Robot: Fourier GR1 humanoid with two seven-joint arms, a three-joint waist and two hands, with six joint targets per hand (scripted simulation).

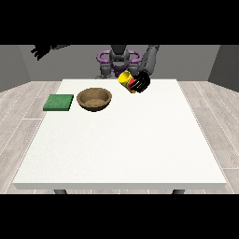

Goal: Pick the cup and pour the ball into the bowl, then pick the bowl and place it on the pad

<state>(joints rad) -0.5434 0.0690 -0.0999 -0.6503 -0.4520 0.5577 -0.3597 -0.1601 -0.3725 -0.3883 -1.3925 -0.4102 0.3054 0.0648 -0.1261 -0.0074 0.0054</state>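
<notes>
A yellow cup (125, 79) is held tilted above the table, mouth leaning toward the view's left, with the hand at the view's right (140, 82) curled round it. A brown wooden bowl (94, 99) sits on the table to the left of the cup and slightly nearer the camera. A green square pad (59, 102) lies flat to the left of the bowl. The hand at the view's left (41, 50) is raised high off the table at the far left, fingers spread. No ball shows.
The white table (121, 149) stretches wide toward the camera in front of the bowl and pad. The robot's torso (118, 60) stands behind the far edge.
</notes>
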